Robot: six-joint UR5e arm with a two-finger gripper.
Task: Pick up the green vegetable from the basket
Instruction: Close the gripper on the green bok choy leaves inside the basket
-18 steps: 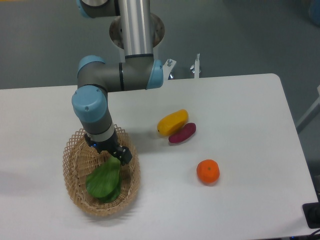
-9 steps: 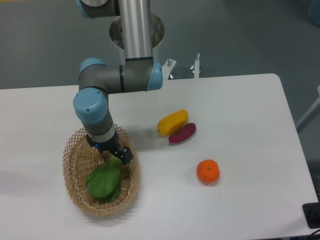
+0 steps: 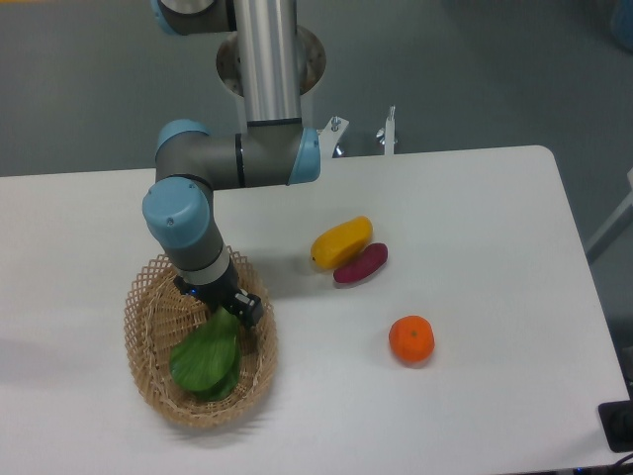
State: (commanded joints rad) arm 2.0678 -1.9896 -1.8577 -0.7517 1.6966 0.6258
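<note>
arm's blue elbow joint (image 3: 178, 220) drifted slightly left, gripper (image 3: 229, 309) at green vegetable (image 3: 206, 359) shifted marginally

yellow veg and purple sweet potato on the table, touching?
Touching. The camera view shows the yellow vegetable and the purple sweet potato pressed side by side, no table visible between.

Grey arm (image 3: 247, 158), light-blue joint caps

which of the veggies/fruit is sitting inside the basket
The green bok choy: it alone lies in the wicker basket, under the claw; the others rest on the table.
</note>
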